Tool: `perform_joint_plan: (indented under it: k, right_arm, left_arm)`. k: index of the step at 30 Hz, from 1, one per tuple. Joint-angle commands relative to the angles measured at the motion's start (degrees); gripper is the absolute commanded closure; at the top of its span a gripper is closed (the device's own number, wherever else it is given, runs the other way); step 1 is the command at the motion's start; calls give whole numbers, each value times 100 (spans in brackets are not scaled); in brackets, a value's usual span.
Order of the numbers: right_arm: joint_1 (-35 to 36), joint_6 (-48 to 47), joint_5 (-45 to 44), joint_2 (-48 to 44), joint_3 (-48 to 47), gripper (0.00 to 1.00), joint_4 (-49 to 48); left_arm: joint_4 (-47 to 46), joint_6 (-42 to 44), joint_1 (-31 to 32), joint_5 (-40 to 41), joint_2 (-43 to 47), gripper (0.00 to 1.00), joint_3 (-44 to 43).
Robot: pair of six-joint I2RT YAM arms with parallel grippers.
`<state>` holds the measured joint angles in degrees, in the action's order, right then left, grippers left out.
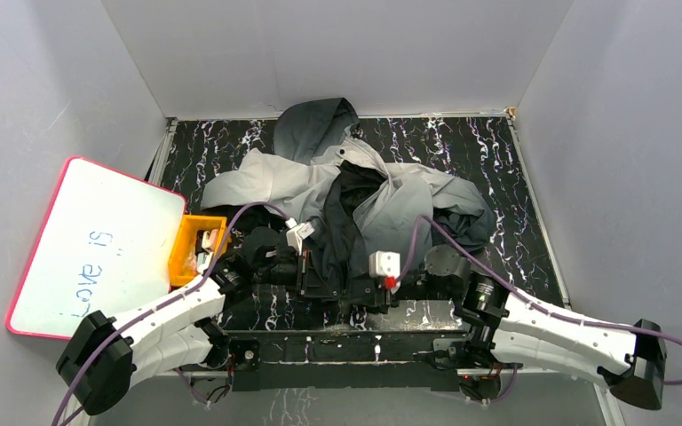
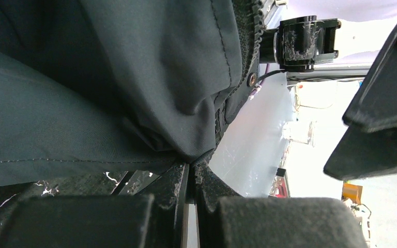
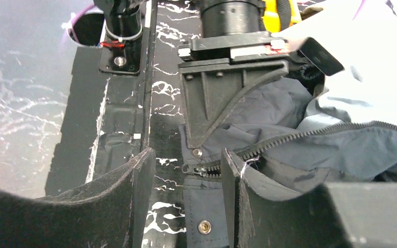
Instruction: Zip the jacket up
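the jacket (image 1: 355,191) lies heaped mid table (image 1: 497,160), front open, dark lining showing. The left gripper (image 2: 191,168) is clamped on the hem by the zipper (image 3: 310,135). The right gripper (image 3: 186,168) has its jaws apart, straddling the zipper's bottom end, gripping nothing. Teeth part just above the bottom: zipping looks barely started, nearly the whole run left.

- L arm (image 1: 155,328) & R arm (image 1: 568,337): both wearing white ribbed shells, black joints showing btwn segments, bulky black housings capping the elbows.
- Purple cable (image 1: 253,206) running along L arm; second purple cable (image 1: 455,244) running along R arm.
- White box (image 1: 384,264) w/ red bit sitting at R wrist.
- L gripper (image 2: 191,170): black fingers showing fuzzy, felt-like facing.
- R gripper (image 3: 186,160): black, same fuzzy pads, pale thread fraying off one edge.
- Black mount plate (image 3: 222,93) carrying small screws.
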<state>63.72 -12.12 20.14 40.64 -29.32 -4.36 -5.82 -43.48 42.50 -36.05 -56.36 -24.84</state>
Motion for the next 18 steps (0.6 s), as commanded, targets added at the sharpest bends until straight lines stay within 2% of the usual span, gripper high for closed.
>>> perform_joint_plan:
  k: [1,9,18]
  right_arm:
    - [675,-1225,-1135,156,-19,43,-142]
    - [1730,-2109,-2559,446,32,43,-176]
    - [2814,-2860,-3765,972,188,45,-462]
  left_arm:
    - [-23,-14,35,-218,-62,100,-10]
    - [-57,-28,30,-243,-154,100,-26]
    - [-24,-9,28,-268,-209,100,-82]
